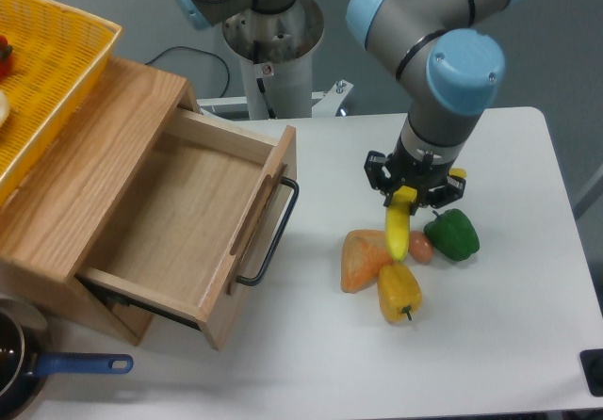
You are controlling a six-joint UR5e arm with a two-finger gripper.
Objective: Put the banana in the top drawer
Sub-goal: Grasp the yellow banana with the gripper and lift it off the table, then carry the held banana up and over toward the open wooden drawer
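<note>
My gripper (413,191) is shut on the banana (398,227), a bright yellow curved fruit that hangs from the fingers above a cluster of produce on the white table. Its upper end pokes out behind the wrist at the right. The top drawer (193,220) of the light-oak chest stands pulled open at the left, its black bar handle (271,235) facing the gripper. Nothing lies inside the drawer. The banana is well to the right of the drawer, beyond the handle.
Below the banana sit an orange wedge-shaped item (362,259), a yellow bell pepper (399,291), a small orange-red piece (420,247) and a green pepper (452,234). A yellow mesh basket (42,72) rests on the chest. A blue-handled pan (38,369) is at the bottom left.
</note>
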